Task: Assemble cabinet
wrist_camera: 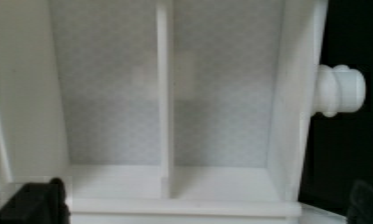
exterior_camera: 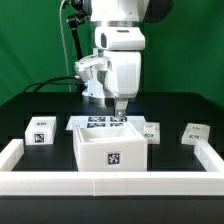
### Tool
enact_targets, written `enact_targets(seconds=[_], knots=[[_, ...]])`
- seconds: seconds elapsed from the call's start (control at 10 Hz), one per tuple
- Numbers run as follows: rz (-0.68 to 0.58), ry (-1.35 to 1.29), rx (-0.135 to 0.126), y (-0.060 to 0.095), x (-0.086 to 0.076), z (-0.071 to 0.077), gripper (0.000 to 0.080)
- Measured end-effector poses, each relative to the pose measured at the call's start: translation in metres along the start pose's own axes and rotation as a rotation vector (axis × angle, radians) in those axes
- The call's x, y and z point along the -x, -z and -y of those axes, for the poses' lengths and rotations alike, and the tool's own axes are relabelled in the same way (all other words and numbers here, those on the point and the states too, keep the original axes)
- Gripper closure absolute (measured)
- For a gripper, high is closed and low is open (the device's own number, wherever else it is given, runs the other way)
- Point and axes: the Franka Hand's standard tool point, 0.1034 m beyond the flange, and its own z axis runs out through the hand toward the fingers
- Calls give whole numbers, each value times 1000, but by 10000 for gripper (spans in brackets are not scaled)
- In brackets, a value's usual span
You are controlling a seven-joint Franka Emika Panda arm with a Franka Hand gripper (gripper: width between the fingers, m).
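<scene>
Where cabinet [exterior_camera: 110,150] lies open, divider [wrist_camera: 165,100] splitting it

- The cabinet body [exterior_camera: 110,150] stands mid-table, just behind the front rail [exterior_camera: 110,186].
- The marker board [exterior_camera: 97,122] lies flat right behind it.
- A small block [exterior_camera: 40,131] lies apart toward the exterior view's left.
- Toward its right lie an inner block [exterior_camera: 150,130] and an outer block [exterior_camera: 194,133].

Black table [exterior_camera: 45,108], low white wall [exterior_camera: 110,186] round it, big white cabinet [exterior_camera: 110,150] in the middle, marker board [exterior_camera: 98,122] just behind, first block [exterior_camera: 40,131] on the exterior view's left, second block [exterior_camera: 150,130] and third block [exterior_camera: 195,133] on its right.
</scene>
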Motion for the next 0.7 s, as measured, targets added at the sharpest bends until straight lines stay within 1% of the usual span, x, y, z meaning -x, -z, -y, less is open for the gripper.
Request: enact_targets(seconds=[0.1,0.2,0.3,0.4,0.5,0.7], knots=[[0,0,0,0,0,0,1],[0,46,-1,0,1,3,1],[-4,75,-10,-5,0,14,1],[-11,86,-34,-13,-2,28,1],[-17,87,-50,-20,-5,36,1],[-29,83,-73,-35,-7,44,1]])
